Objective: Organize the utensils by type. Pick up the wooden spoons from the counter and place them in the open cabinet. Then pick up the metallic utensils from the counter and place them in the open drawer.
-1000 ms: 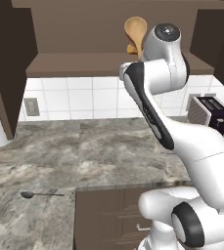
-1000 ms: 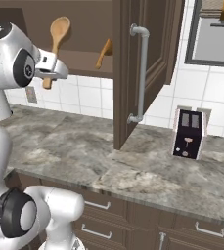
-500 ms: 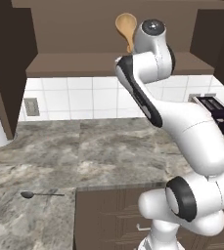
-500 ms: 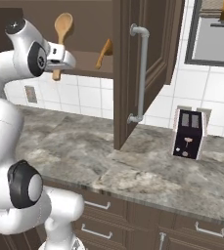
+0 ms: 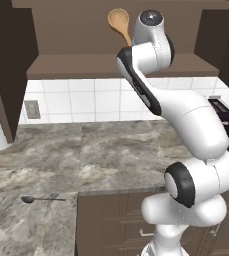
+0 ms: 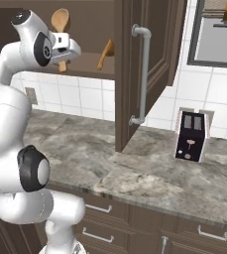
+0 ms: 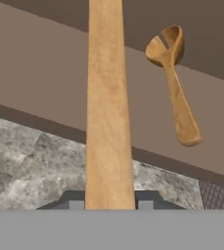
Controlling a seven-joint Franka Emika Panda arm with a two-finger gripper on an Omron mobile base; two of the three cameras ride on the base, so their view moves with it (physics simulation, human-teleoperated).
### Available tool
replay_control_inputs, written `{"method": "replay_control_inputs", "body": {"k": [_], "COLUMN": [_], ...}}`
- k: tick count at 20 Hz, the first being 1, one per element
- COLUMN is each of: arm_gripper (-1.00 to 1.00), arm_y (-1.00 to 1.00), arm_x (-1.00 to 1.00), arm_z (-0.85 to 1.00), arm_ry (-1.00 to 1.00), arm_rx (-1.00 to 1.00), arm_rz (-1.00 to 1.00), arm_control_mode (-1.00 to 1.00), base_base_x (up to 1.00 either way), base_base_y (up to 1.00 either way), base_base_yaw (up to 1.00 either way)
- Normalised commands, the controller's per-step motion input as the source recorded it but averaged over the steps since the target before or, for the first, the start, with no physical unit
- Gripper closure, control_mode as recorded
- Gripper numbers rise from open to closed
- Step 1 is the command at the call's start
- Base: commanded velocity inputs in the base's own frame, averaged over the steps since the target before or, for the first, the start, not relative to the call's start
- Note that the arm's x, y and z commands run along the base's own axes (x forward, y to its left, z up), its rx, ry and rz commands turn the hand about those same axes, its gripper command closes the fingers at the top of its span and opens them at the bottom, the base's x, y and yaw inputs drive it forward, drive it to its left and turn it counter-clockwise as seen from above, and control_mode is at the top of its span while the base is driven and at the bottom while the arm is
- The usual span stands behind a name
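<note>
Swinging left and up since a second ago, our gripper (image 6: 64, 49) pinches the second wooden spoon (image 5: 120, 24) at upper centre, nearly over the open cabinet (image 5: 61, 65) shelf where the first spoon (image 7: 174, 78) lies.

Our two base cameras sit behind the arm, left and right, facing forward and down; both share the worktop (image 5: 111, 150) and open cabinet (image 6: 90, 62). Our hand camera looks closely along the jaws at the cabinet shelf.

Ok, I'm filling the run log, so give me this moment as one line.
gripper: shut on wooden spoon | at open cabinet | other spoon: on shelf | dark utensil: on counter
</note>
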Motion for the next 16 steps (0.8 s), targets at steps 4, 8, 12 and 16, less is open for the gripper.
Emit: {"method": "replay_control_inputs", "body": {"k": [4, 8, 12, 16], "arm_gripper": [1.0, 1.0, 1.0, 1.0], "arm_y": [-0.05, -0.03, 0.0, 0.0], "arm_x": [0.3, 0.31, 0.32, 0.32], "arm_z": [0.07, 0.0, 0.0, 0.0], "arm_ry": [0.01, -0.01, -0.02, -0.03], "arm_rx": [-0.16, -0.17, -0.16, -0.13], "arm_rz": [0.11, 0.12, 0.14, 0.14], "arm_control_mode": [-1.0, -1.0, -1.0, -1.0], "base_base_x": [0.0, 0.0, 0.0, 0.0], "base_base_y": [0.0, 0.0, 0.0, 0.0], "base_base_yaw": [0.0, 0.0, 0.0, 0.0]}}
